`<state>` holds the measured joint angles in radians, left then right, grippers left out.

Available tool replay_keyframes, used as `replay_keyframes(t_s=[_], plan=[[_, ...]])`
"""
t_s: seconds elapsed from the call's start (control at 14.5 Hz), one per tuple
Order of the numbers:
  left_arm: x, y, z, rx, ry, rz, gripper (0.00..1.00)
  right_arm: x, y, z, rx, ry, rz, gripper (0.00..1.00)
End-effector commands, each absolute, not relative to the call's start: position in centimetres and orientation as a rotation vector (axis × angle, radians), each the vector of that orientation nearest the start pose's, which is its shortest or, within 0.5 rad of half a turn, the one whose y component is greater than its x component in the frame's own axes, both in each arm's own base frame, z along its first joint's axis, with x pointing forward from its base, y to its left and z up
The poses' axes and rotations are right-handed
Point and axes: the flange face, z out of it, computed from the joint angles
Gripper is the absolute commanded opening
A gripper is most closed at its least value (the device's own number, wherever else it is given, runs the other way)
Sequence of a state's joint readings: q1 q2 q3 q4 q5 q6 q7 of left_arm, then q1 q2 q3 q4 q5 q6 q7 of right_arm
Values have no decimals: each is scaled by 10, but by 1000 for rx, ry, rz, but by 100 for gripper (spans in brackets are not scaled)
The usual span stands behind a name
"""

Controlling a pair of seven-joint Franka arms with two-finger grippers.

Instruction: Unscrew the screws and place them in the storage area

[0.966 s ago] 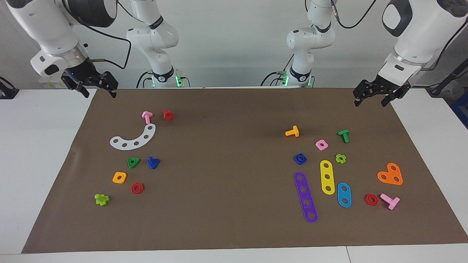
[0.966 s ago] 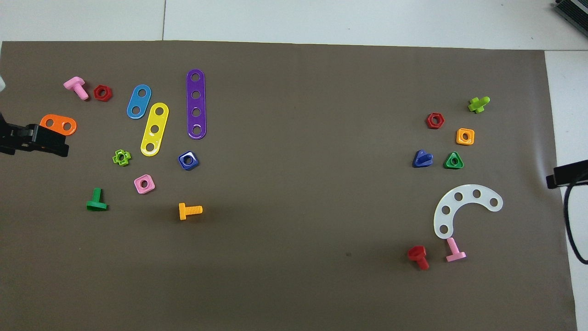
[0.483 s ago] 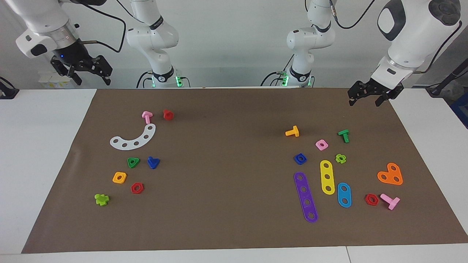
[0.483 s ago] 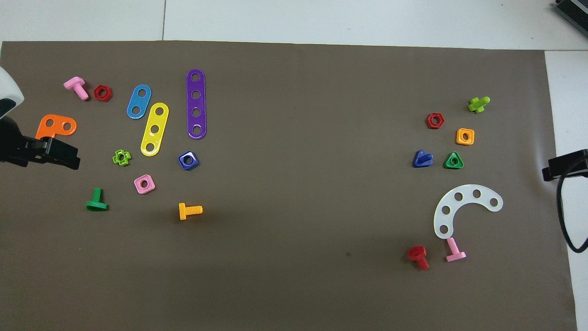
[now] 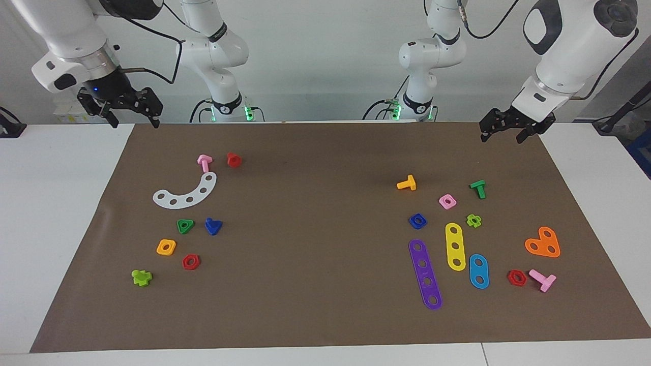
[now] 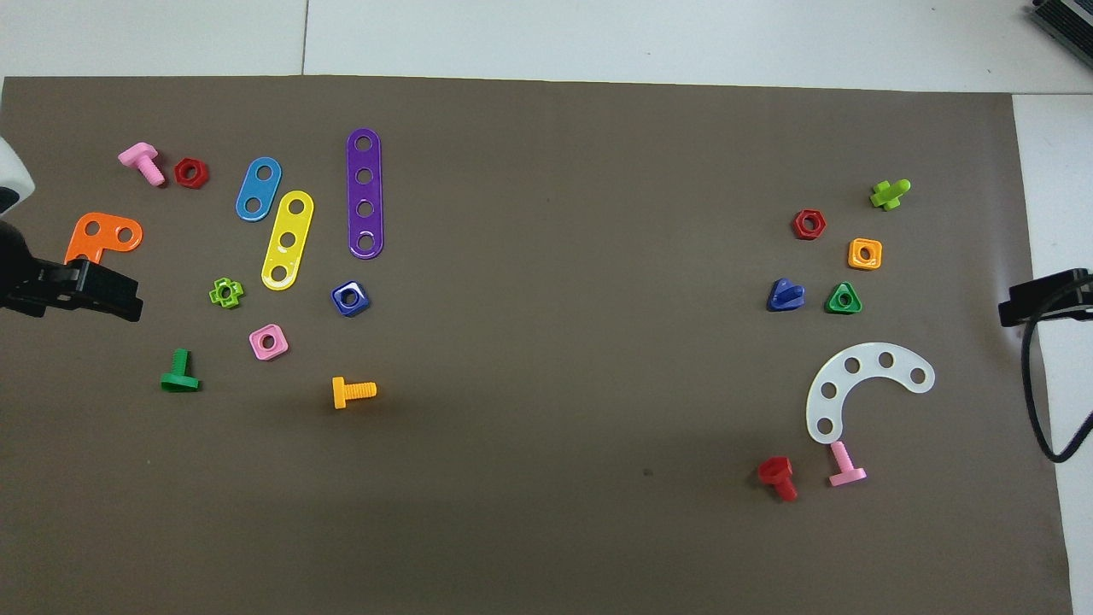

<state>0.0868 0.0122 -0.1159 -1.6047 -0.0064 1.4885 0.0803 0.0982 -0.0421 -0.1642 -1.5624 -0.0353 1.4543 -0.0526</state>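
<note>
The dark-blue bolt (image 5: 213, 225) with a triangular head lies on the brown mat beside the green triangle nut (image 5: 185, 225); it also shows in the overhead view (image 6: 784, 295). It sits in the storage area (image 5: 229, 201), the mat around the white curved strip (image 5: 186, 193). My right gripper (image 5: 135, 121) is open and empty, up in the air over the mat's corner at the right arm's end. My left gripper (image 5: 501, 136) is open and empty, raised over the mat's corner at the left arm's end.
Near the bolt lie an orange square nut (image 5: 166, 247), a red hexagon nut (image 5: 190, 262), a lime piece (image 5: 141, 277), a pink bolt (image 5: 204, 162) and a red bolt (image 5: 233, 159). Purple (image 5: 425, 274), yellow (image 5: 455, 246) and blue (image 5: 478, 271) strips lie at the left arm's end.
Both grippers have barely moved. In the last half second the right one came down a little. The parts have not moved.
</note>
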Motion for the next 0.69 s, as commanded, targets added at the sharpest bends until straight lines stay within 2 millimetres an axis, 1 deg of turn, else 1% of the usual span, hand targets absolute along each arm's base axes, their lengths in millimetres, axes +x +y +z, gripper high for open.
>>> replay_keyframes(t_s=[0.0,0.07,0.28,0.62], plan=[[539,-16,599,-3156,170,203,100,530,-38,644,-3151,41,89,100],[538,-15,600,-3156,168,205,100,529,-43,642,-3148,19,98,100],[538,-13,599,-3156,161,210,100,528,-45,644,-3145,4,89,100],[539,-18,599,-3155,173,201,100,527,-40,643,-3145,4,101,100]])
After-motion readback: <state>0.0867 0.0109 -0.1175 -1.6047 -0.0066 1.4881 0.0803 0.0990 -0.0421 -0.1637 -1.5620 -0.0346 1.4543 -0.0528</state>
